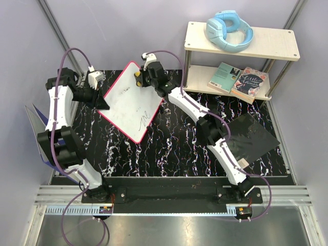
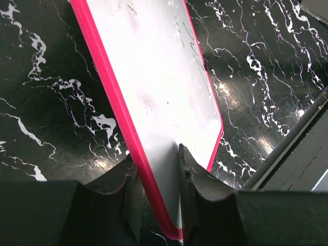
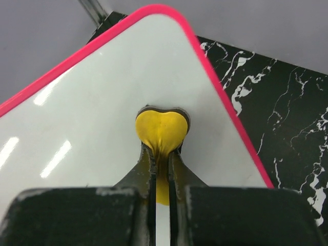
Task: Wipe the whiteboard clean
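The left gripper (image 2: 156,171) clamps the whiteboard (image 1: 130,102) by its corner, upper left of the overhead frame. The right gripper (image 3: 161,154) pinches a yellow eraser (image 3: 162,128), apparently touching the board.

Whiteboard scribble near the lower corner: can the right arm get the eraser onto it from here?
Probably yes. The right gripper holds the yellow eraser on the whiteboard near its far corner; bare board lies between it and the scribble. The left gripper clamps the left edge, off that path.

Pink-rimmed whiteboard (image 2: 164,92) corner clamped in left claw (image 2: 156,156), faint scribbles, black marbled table (image 2: 46,102) beneath.
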Motion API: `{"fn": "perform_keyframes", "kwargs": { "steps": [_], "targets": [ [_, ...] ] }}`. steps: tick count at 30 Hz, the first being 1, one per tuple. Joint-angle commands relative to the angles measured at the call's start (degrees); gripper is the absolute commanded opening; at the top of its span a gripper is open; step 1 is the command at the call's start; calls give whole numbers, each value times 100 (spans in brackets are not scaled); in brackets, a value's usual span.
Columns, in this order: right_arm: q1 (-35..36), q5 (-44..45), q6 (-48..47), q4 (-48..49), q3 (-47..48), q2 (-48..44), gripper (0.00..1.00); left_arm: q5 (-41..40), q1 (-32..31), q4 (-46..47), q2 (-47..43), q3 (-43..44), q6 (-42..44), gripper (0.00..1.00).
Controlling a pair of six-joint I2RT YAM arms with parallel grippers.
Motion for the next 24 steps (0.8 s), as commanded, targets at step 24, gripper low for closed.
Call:
{"fn": "perform_keyframes", "kwargs": {
  "steps": [24],
  "targets": [
    [1596, 224, -89, -68, -1923, -1012, 0, -44, -235, 853, -66, 561, 806, 0]
  ]
}}
